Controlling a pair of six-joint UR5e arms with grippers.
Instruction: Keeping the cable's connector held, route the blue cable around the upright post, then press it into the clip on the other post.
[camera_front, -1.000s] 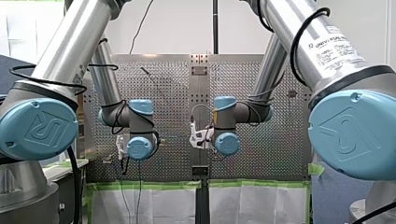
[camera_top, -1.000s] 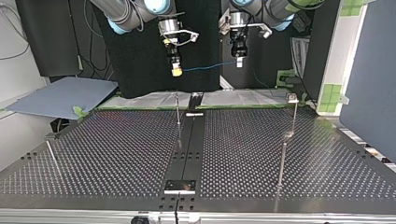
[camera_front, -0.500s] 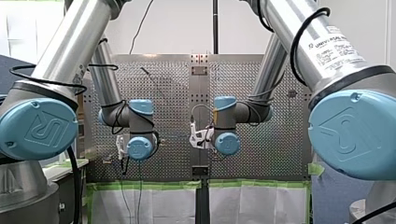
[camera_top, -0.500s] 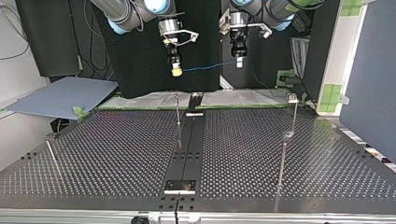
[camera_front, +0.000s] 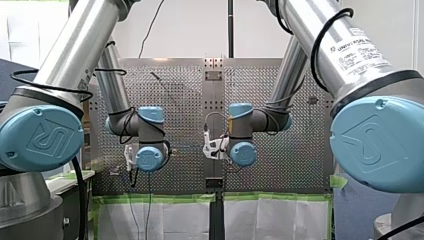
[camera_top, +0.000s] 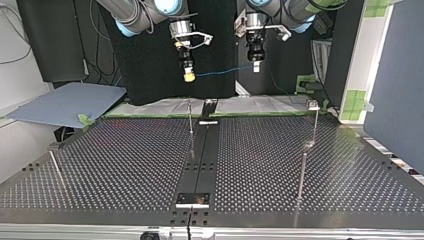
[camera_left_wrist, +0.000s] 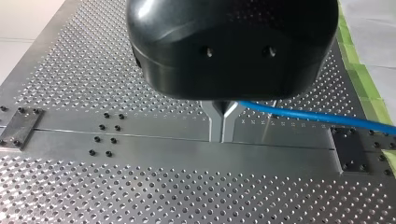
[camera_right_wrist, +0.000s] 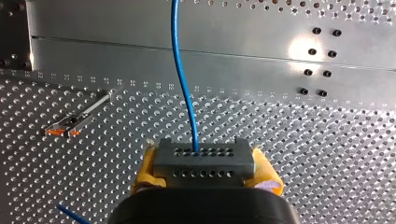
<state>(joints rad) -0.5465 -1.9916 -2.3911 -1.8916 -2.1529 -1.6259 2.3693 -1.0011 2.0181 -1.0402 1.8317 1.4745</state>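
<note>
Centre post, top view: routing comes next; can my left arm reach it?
Likely yes: the left pincer, shut on the blue cable, hangs above the table; nothing stands between it and the post.

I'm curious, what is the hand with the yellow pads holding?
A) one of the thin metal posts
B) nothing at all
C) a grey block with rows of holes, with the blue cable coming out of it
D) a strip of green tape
C: the right wrist view shows my right hand shut on the grey connector, the blue cable leading out of it.
</note>
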